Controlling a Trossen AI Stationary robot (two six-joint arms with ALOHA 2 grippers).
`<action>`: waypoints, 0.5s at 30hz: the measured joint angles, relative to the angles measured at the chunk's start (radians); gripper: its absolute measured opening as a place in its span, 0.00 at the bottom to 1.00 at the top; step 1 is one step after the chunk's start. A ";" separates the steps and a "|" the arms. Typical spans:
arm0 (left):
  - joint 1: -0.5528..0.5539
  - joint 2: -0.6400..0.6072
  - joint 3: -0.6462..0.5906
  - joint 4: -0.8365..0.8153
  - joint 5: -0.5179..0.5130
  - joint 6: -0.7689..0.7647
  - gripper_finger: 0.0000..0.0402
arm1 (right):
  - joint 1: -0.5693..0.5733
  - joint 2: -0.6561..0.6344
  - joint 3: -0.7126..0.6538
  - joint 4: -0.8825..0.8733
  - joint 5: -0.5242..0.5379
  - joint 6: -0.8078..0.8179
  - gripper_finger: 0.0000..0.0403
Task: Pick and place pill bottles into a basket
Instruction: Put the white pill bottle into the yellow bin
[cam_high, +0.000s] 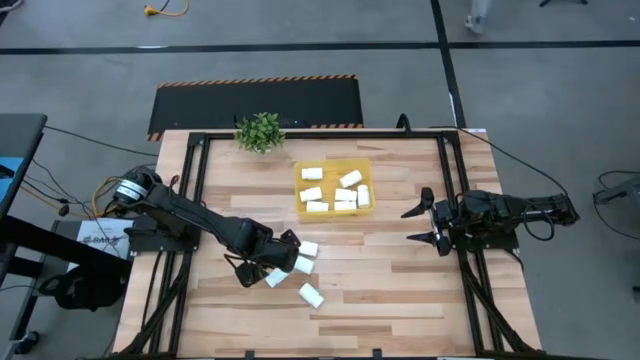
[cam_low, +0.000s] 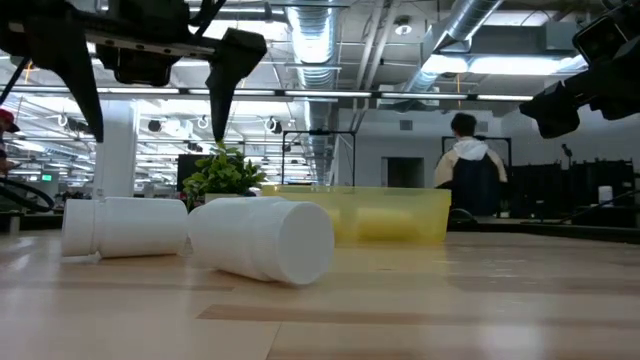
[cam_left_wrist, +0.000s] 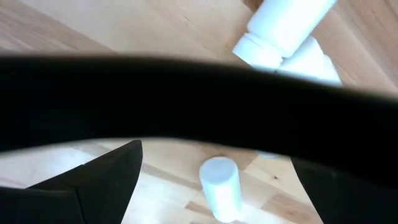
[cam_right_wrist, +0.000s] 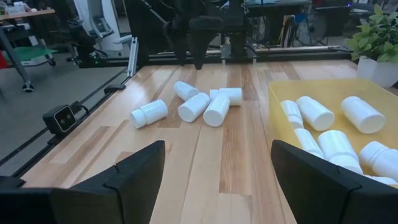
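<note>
Five pill bottles lying sideways (axes mixed) | basket beyond

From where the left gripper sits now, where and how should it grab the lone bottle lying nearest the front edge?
Grip the lone pill bottle across its cylindrical body, coming straight down from above. It lies on its side, apart from the cluster, so both flanks look free for the fingers. Turn the left gripper so the open jaws straddle the bottle's long axis; end to end would likely be too long.

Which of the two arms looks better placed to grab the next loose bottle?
Probably the left: its left gripper hangs open right over the loose pill bottles, while the right gripper waits open at the table's far side, beyond the basket.
</note>
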 joint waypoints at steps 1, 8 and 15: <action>0.000 0.009 0.002 0.003 0.002 0.000 0.98 | 0.000 0.001 0.000 0.000 0.000 0.000 0.71; -0.004 0.068 0.000 -0.002 0.030 0.004 0.98 | 0.000 0.001 0.000 0.003 0.000 0.000 0.71; -0.012 0.108 0.000 0.008 0.033 -0.008 0.98 | 0.000 0.000 0.000 0.002 0.000 0.000 0.71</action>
